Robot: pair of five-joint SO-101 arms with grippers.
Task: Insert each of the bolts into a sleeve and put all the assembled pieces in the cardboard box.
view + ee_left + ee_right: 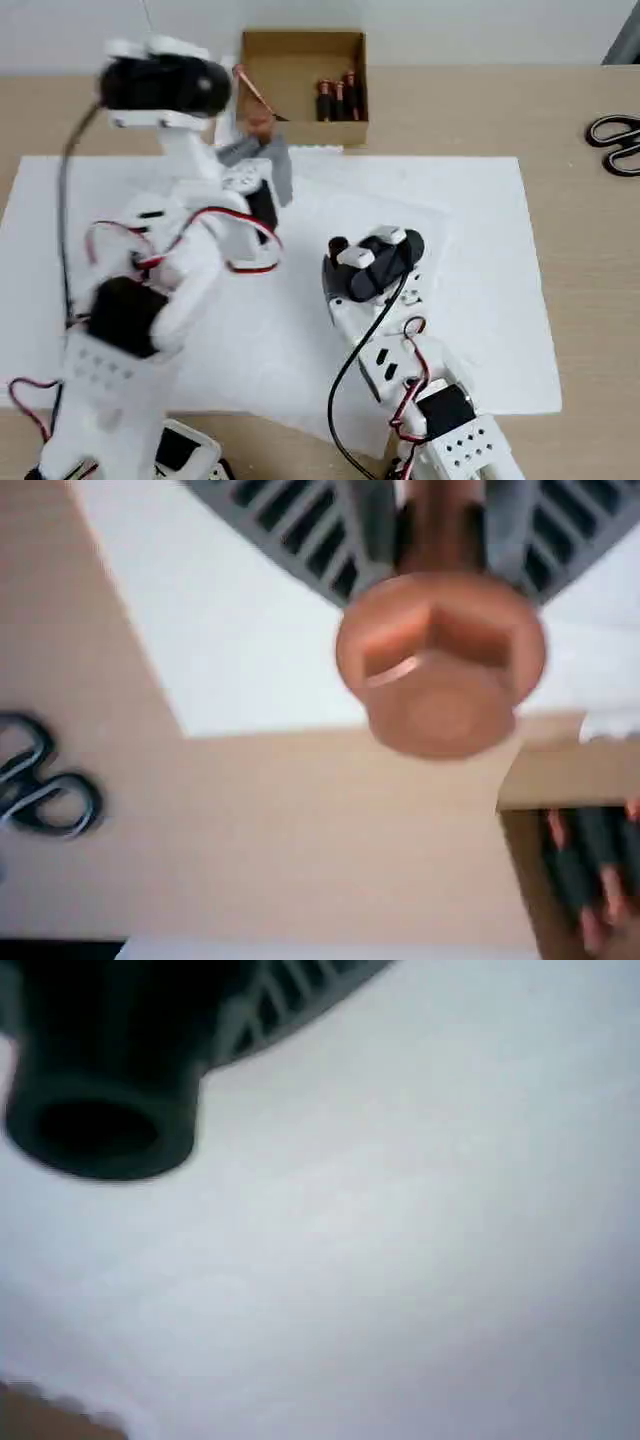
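The left gripper (258, 132) is clamped on a copper-coloured metal bolt with a hexagonal head (440, 660). Its grey ribbed fingers (300, 520) press the shank from both sides and hide most of it, while the head juts free. In the high view the bolt (256, 104) hangs tilted at the near left corner of the open brown cardboard box (300, 50). Whether it touches the wall cannot be made out.

The right gripper (338, 256) holds a black tubular sleeve (100, 1110) with its open end turned outward. The frame edge cuts off its fingers apart from one grey ribbed strip (280, 995). From above, the arm's own body covers the grip and only the sleeve's dark end (338, 244) peeks out. It sits over the middle of the white paper sheet (480, 230), well apart from the box.

Inside the box, three assembled pieces with dark sleeves and copper ends (338, 100) lie side by side against the right wall, and to their left another copper-headed piece slants from the left wall down onto the floor. The sheet lies open to the right of the right arm. On the light wooden table (590, 250), black-handled metal scissors (615, 140) lie near the right edge, far from both arms.
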